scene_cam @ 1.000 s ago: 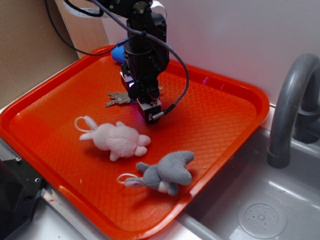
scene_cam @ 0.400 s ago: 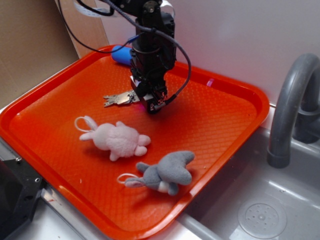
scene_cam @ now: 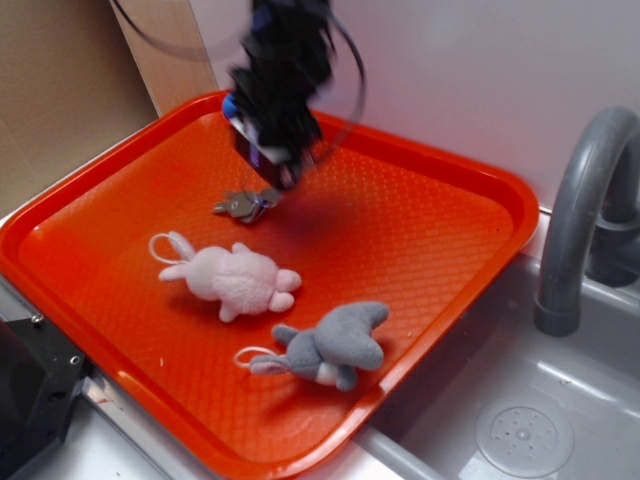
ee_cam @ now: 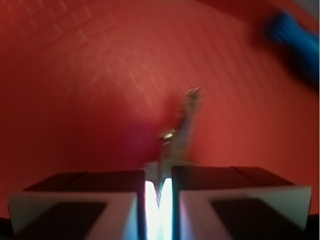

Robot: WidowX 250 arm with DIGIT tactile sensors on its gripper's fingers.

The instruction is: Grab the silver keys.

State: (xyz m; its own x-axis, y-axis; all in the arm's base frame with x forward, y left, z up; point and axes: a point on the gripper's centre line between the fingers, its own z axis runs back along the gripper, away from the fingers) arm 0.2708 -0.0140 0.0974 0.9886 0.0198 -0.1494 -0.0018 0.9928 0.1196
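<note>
Steel counter [scene_cam: 130, 455] beside a sink, and on it a big textured orange plastic tray [scene_cam: 420, 250]. Over the tray's twelve o'clock area blurs the black robot arm [scene_cam: 280, 60]. Its hand [ee_cam: 159, 192] looks pinched nearly shut on the small bunch of flat silver metal keys [scene_cam: 244, 205], blade pointing toward twelve in the wrist view. The hold looks thin and right at the edge; a quick lift could shake them loose.
</note>
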